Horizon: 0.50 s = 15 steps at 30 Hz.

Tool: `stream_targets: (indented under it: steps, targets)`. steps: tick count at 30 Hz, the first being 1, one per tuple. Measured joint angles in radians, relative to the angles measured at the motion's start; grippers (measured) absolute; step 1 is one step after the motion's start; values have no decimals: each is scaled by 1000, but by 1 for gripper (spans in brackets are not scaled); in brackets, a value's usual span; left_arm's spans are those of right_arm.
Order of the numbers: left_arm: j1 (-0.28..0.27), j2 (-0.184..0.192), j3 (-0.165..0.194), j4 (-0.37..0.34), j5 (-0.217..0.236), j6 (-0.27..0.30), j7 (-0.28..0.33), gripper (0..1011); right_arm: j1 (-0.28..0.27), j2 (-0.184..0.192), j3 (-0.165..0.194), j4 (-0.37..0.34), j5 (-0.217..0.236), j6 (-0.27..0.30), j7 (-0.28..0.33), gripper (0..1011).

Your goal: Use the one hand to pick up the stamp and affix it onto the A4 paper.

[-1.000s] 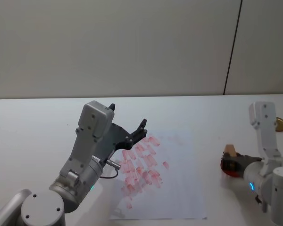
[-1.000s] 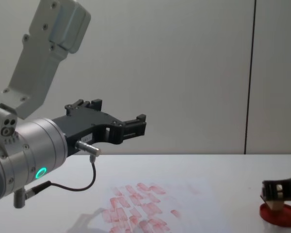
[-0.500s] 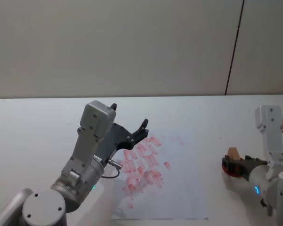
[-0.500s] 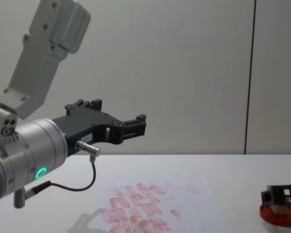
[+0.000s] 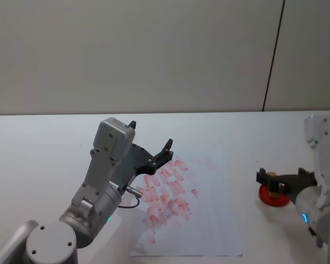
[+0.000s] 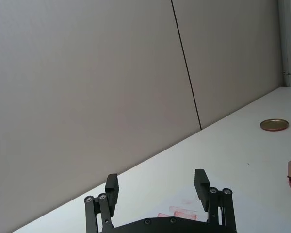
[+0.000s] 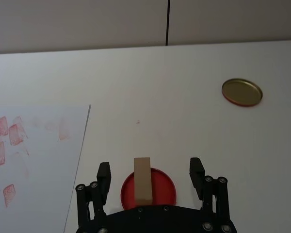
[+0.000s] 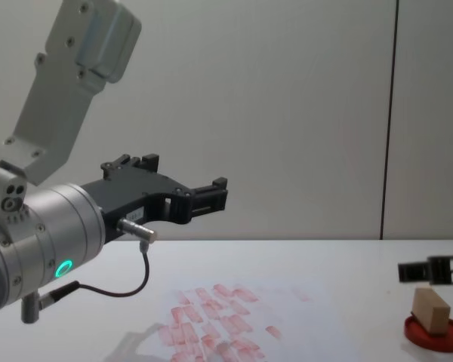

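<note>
White tabletop (image 5: 38,143) before a plain grey wall: one stamp, one ink pad, one printed sheet, one lid, two arms.

Nearest, at about 4 o'clock in the head view, the right end effector (image 7: 150,175) hangs just above the red ink pad (image 7: 161,188), its two black fingers spread wide and gripping nothing; the tan wooden stamp (image 7: 142,180) stands free on the pad, between the fingers and touching neither. At 6 o'clock lies the single A4 paper (image 5: 209,220), its left part covered in rows of pinkish-red prints. Over the sheet's 10 o'clock corner, well apart from the stamp, the left end effector (image 5: 152,158) is held raised, fingers wide apart and empty. Farther back at 2 o'clock, one round brass-coloured lid (image 7: 242,91) rests alone.
</note>
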Motion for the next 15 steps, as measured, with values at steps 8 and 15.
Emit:
stream_targets:
  steps: [8,15]
  targets:
    - [0,0,0,0,0,0,0,993,-42,22,-2,-57,-40,-95,30,1001]
    - [0,0,0,0,0,0,0,993,-83,48,-1,-97,-74,-196,58,1001]
